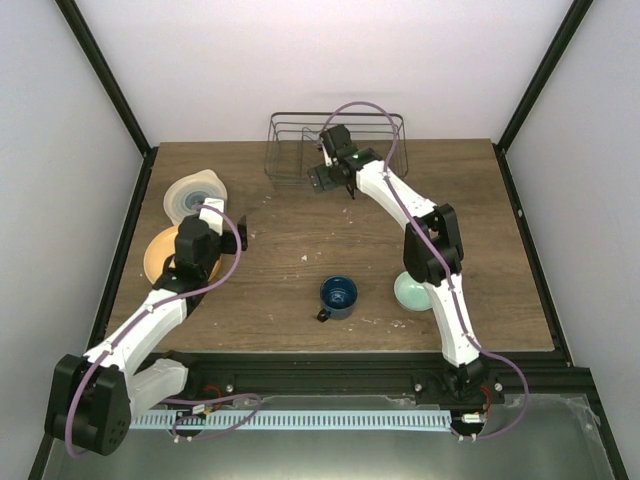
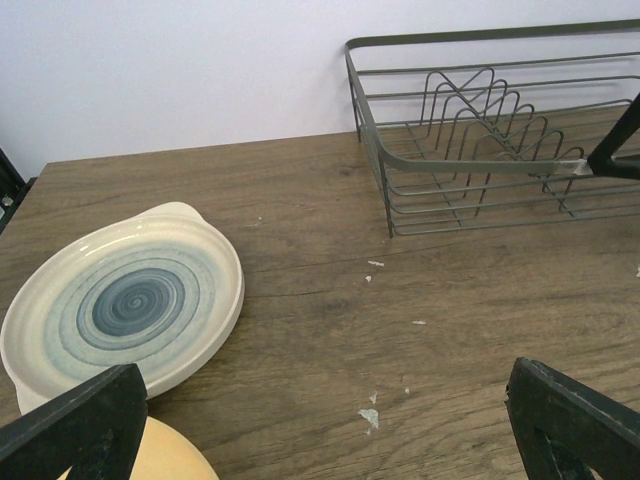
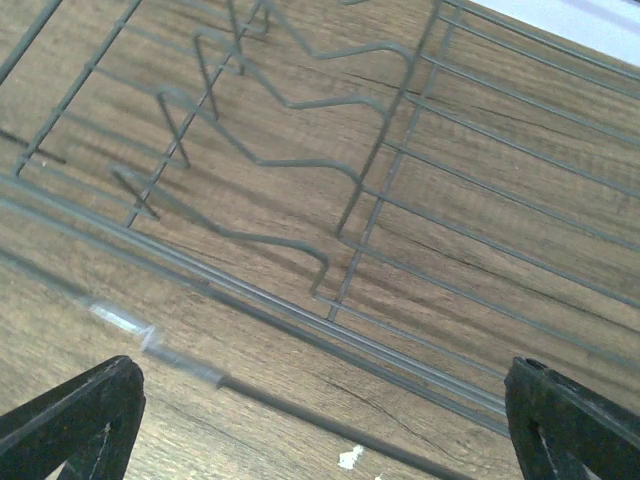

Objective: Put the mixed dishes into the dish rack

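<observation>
The wire dish rack [image 1: 371, 128] stands at the back of the table and holds no dishes. My right gripper [image 1: 325, 176] is open and empty over its front left rail; its wrist view shows the rack wires [image 3: 385, 130] just beyond the gripper [image 3: 320, 425]. My left gripper [image 1: 239, 232] is open and empty, high over bare table [image 2: 320, 440]. The cream plate [image 1: 190, 195] with blue-grey rings [image 2: 125, 300] lies to its left. The orange plate [image 1: 157, 256] is partly under the left arm. The dark blue mug [image 1: 338, 296] stands upright at centre front. The mint bowl [image 1: 411, 293] is partly behind the right arm.
Black frame posts stand at the table's left and right sides. The rack [image 2: 480, 130] shows in the left wrist view, with a black finger of the right gripper [image 2: 620, 140] at its near right corner. White flecks dot the wood.
</observation>
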Controlling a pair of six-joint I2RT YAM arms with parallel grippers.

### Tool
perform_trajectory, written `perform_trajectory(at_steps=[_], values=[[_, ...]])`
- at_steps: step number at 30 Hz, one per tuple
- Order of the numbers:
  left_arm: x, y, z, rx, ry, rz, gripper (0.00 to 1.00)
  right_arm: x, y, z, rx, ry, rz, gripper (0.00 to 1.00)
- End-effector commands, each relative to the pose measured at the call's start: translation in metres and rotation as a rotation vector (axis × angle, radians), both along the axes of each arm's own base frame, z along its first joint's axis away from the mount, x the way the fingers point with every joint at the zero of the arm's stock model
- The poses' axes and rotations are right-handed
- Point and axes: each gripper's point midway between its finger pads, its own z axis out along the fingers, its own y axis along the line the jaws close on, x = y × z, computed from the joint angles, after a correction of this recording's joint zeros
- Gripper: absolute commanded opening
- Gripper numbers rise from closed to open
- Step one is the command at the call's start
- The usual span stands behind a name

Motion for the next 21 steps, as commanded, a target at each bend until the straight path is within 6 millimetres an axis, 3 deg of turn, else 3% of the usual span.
perform_trajectory(at_steps=[1, 10, 21], values=[[-0.001, -0.003, -0.001, -0.007, -0.006, -0.013, 1.0, -0.005, -0.003, 0.015, -0.094, -0.072, 0.092, 1.0], [0.001, -0.005, -0.004, -0.005, 0.008, -0.021, 1.0, -0.011, -0.013, 0.026, -0.145, -0.143, 0.12, 1.0], [0.001, -0.005, -0.006, 0.0, 0.014, -0.023, 1.0, -0.007, -0.006, -0.007, -0.192, -0.124, 0.2, 1.0]])
